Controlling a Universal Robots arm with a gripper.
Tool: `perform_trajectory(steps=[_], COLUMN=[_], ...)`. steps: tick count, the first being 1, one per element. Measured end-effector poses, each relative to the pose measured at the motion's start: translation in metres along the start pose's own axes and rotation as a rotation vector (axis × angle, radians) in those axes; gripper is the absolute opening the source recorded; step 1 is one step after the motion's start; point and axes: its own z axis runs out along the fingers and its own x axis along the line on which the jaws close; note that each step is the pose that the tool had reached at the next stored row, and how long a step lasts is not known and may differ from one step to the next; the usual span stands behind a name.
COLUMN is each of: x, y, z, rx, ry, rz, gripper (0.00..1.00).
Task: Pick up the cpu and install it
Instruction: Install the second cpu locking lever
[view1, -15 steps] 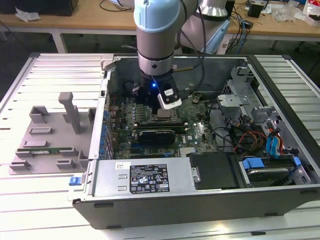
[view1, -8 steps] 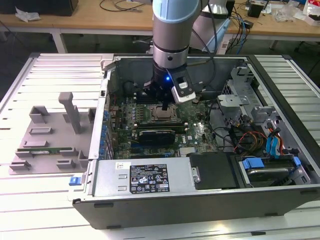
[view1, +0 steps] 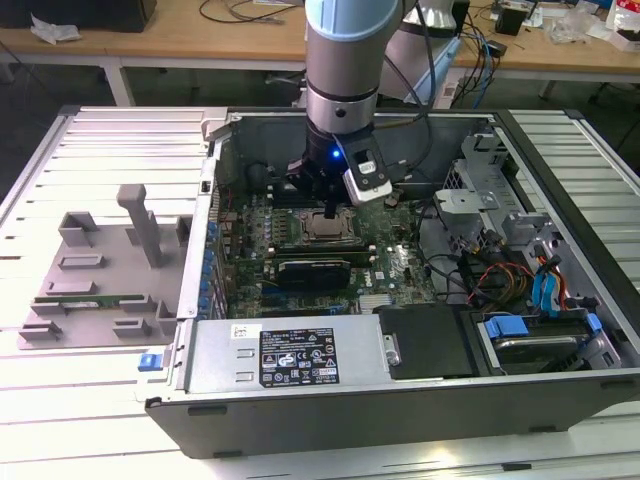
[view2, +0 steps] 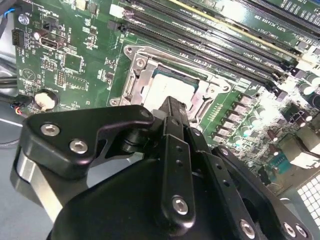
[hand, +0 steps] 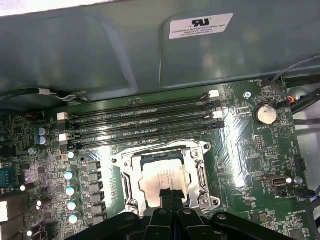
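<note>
Hand closed, fingertips together, I hover over the cpu seated in its socket; installing step, needing gentle, square pressure.

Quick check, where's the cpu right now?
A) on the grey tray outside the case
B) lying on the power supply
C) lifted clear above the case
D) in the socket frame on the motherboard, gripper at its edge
D: in both wrist views the cpu lies flat inside the socket frame on the motherboard, with the gripper at its edge.
</note>
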Motion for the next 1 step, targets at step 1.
perform_trajectory(steps=[1], x=[0.0000], y=[0.0000], z=[0.0000], rx=[0.0001], ry=[0.0000], rz=[0.000], gripper=[0.11])
